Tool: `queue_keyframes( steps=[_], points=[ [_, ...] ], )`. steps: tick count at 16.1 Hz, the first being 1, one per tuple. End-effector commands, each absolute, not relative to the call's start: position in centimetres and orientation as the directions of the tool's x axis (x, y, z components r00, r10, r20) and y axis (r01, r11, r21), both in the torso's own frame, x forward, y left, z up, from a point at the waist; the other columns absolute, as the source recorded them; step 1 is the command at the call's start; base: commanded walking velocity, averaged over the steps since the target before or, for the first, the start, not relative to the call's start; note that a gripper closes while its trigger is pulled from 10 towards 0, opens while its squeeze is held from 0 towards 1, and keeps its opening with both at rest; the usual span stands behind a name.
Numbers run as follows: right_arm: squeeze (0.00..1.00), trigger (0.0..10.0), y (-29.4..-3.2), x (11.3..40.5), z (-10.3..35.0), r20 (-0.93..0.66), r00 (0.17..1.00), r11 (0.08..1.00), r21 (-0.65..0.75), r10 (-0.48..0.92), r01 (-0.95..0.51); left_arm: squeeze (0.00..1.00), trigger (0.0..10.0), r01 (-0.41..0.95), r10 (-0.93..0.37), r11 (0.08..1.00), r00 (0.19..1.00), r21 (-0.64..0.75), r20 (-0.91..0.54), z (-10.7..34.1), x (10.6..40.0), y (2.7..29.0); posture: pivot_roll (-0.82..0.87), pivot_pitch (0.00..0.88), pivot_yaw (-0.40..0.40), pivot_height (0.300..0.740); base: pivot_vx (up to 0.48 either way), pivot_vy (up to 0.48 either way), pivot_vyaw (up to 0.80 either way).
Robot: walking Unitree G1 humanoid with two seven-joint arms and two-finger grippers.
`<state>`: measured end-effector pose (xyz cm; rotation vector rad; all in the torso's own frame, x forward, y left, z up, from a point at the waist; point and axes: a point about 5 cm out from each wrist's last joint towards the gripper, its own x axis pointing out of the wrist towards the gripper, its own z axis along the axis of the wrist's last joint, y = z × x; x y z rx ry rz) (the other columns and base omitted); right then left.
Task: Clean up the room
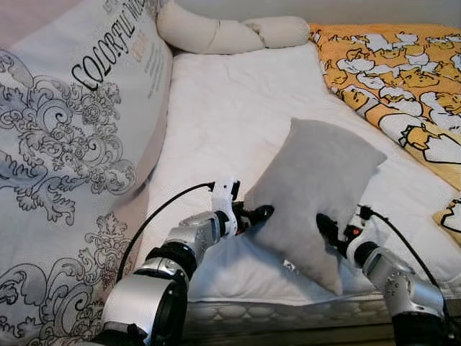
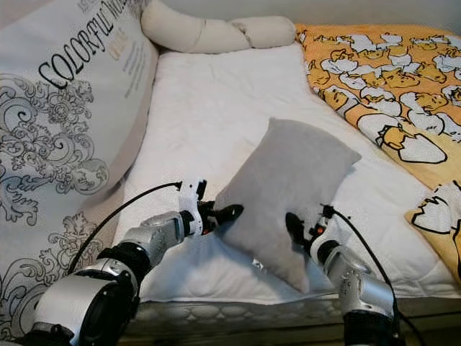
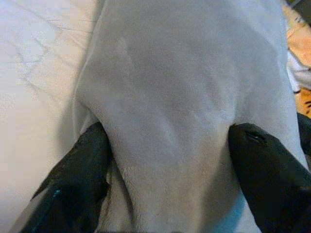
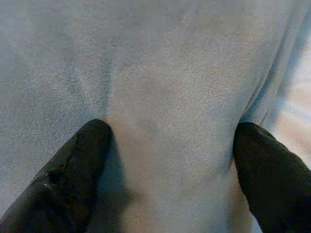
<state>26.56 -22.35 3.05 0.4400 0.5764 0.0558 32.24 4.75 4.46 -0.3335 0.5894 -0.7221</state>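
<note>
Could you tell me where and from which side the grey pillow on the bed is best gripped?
The grey pillow stands tilted on one corner on the white mattress, so its two side edges are free. Grip those, one from each side, as now: the left gripper pinches its left edge and the right gripper its lower right edge. The soft fabric bunches between the fingers, which probably gives a firm hold.

Both arms are silver metal tubes with black ring joints. A black cable loops from the left arm to a white bracket behind the left gripper (image 1: pixel 261 213); another black cable runs to the right gripper (image 1: pixel 325 225). The fingers (image 3: pixel 82 170) are long, rounded, glossy black.
</note>
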Motion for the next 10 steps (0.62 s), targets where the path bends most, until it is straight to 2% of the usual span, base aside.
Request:
queue_keyframes(
  steps=[1,10],
  points=[
    [0.00,0.0,-21.97,26.22,2.14,-0.550,0.812,0.904,0.422,0.196,0.068,0.00,0.0,0.512,-0.693,0.718,0.588,-0.472,-0.417,3.88,31.83,4.73,-0.21,0.000,0.083,0.740,0.000,0.000,0.00],
    [0.00,0.0,-21.57,26.73,1.49,-0.544,0.814,0.908,0.416,0.206,0.047,0.00,0.0,0.531,-0.717,0.693,0.578,-0.488,-0.390,3.97,31.67,4.31,-0.21,0.000,0.091,0.740,0.000,0.000,0.00]
  ],
)
